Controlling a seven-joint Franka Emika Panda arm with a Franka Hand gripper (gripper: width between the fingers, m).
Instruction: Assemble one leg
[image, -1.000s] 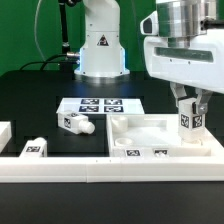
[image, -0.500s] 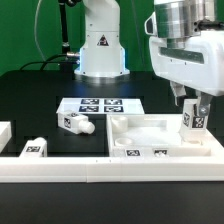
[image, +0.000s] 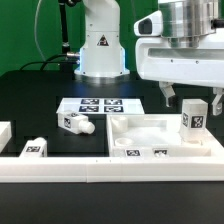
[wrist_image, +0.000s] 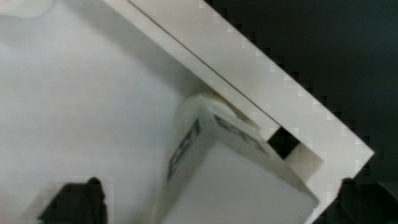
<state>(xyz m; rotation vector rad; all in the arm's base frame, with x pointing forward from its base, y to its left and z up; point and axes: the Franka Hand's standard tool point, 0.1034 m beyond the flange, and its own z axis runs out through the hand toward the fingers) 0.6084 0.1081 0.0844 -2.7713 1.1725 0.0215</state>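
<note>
Exterior view: the gripper is hovering, jaws parted and empty, directly above the leg, which is standing upright in the tray panel's corner at the exterior view's right.

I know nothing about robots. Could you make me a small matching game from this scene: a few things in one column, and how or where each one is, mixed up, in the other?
Things
1. gripper
2. marker board
3. leg under the gripper
4. leg nearest the marker board

States
A. lying on its side on the black table
B. open, holding nothing
C. flat, covered in tags
D. upright in a corner of the white panel

Pairs: 1-B, 2-C, 3-D, 4-A
</note>
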